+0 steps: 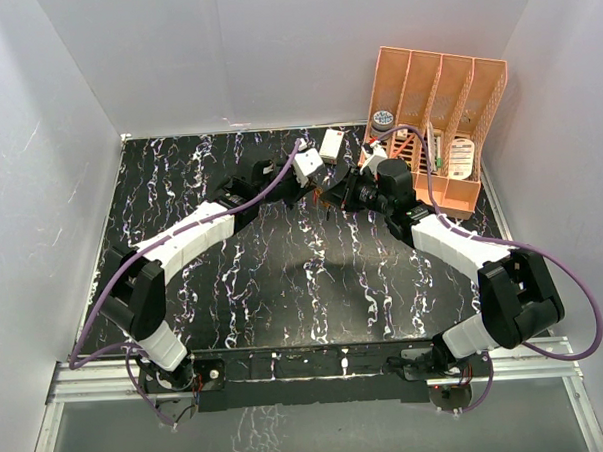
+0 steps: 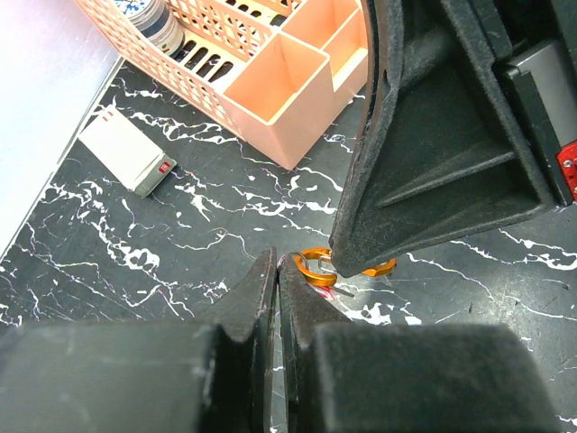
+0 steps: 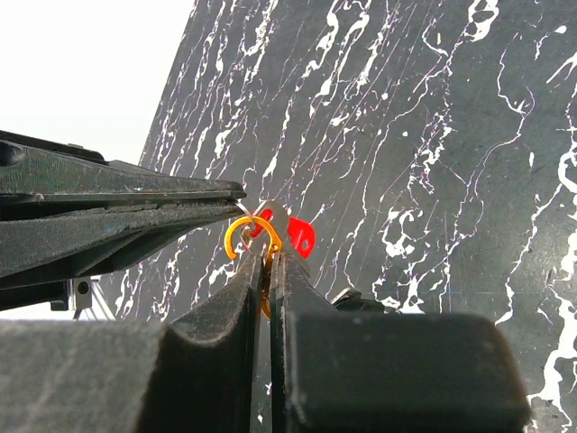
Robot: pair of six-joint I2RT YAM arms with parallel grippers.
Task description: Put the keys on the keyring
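My two grippers meet at the back middle of the table in the top view, the left gripper [image 1: 315,185] and the right gripper [image 1: 337,194] tip to tip. In the right wrist view my right gripper [image 3: 268,257] is shut on the orange-gold keyring [image 3: 236,233], held edge-on just above the table. The keys [image 3: 302,237] with red heads hang at the ring's far side. My left gripper [image 3: 236,194] comes in from the left, shut on a thin silver part of the keys at the ring's opening. In the left wrist view the left gripper [image 2: 277,263] is shut beside the keyring [image 2: 314,271].
The orange slotted file rack [image 1: 437,130] stands at the back right, close behind the right arm, and shows in the left wrist view [image 2: 279,81]. A white rectangular box [image 1: 331,145] lies just behind the grippers, also in the left wrist view [image 2: 126,149]. White walls enclose the table.
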